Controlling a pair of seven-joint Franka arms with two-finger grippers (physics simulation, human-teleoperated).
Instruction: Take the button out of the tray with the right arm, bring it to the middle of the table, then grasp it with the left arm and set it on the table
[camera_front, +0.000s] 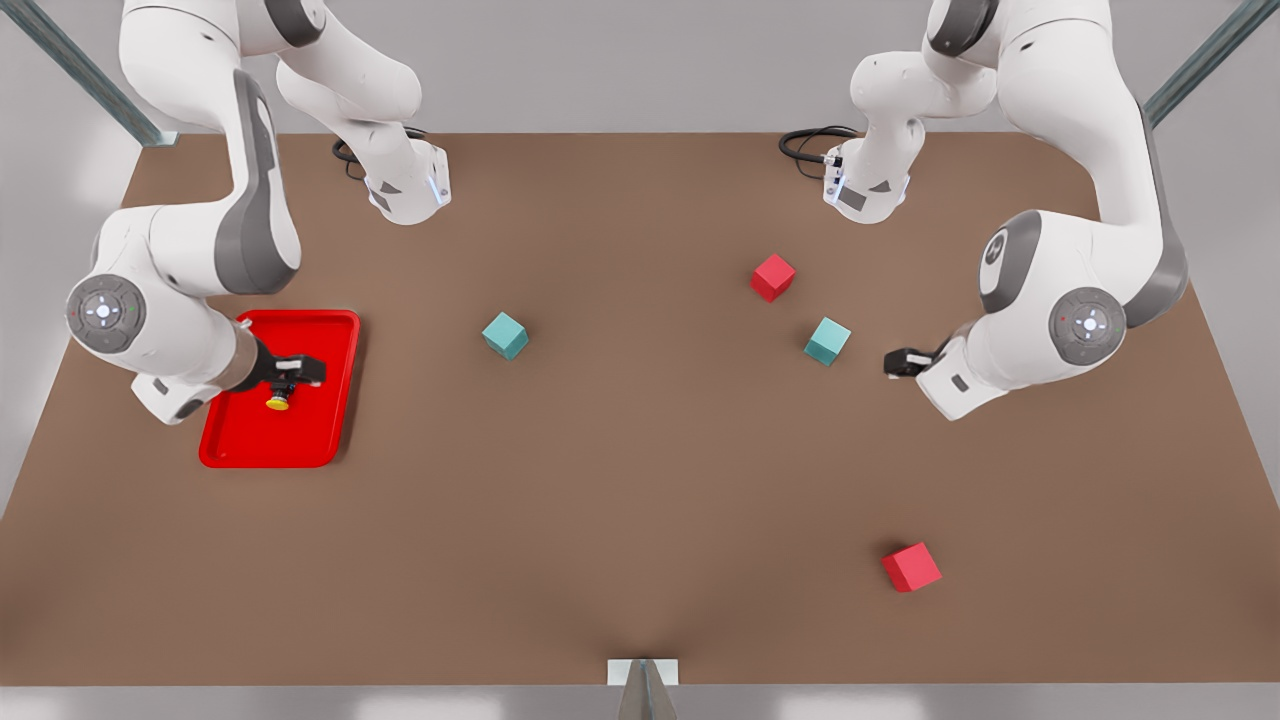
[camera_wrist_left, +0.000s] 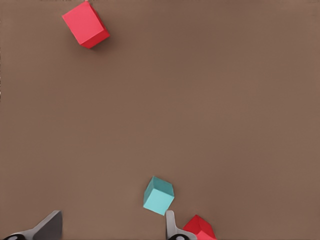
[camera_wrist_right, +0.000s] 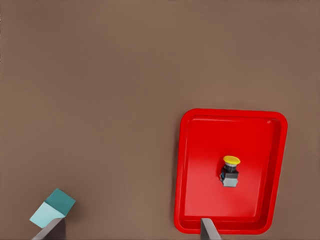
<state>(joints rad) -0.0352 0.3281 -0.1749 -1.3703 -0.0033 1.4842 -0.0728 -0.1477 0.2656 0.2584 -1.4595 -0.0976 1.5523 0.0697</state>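
Currently right gripper (camera_front: 298, 371) fingers (camera_wrist_right: 210, 229) spread apart, hovering above the button (camera_front: 278, 400), which sits inside the tray (camera_front: 335, 420) at 9 o'clock on the surface (camera_front: 640, 500). Left gripper (camera_front: 897, 362) waits at 3 o'clock, fingers (camera_wrist_left: 47, 227) apart, near a teal cube (camera_front: 827, 341).

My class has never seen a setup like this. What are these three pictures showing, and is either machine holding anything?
These are simulator renders of two white robot arms, each ending in a two-finger gripper. The wide picture comes from a camera overlooking the brown table; the other two come from cameras on the arms' wrists. On the table lie two teal cubes, two red cubes and a red tray with a small yellow button in it. The right gripper hovers open over the button. The left gripper waits open near a teal cube. Nothing is held.
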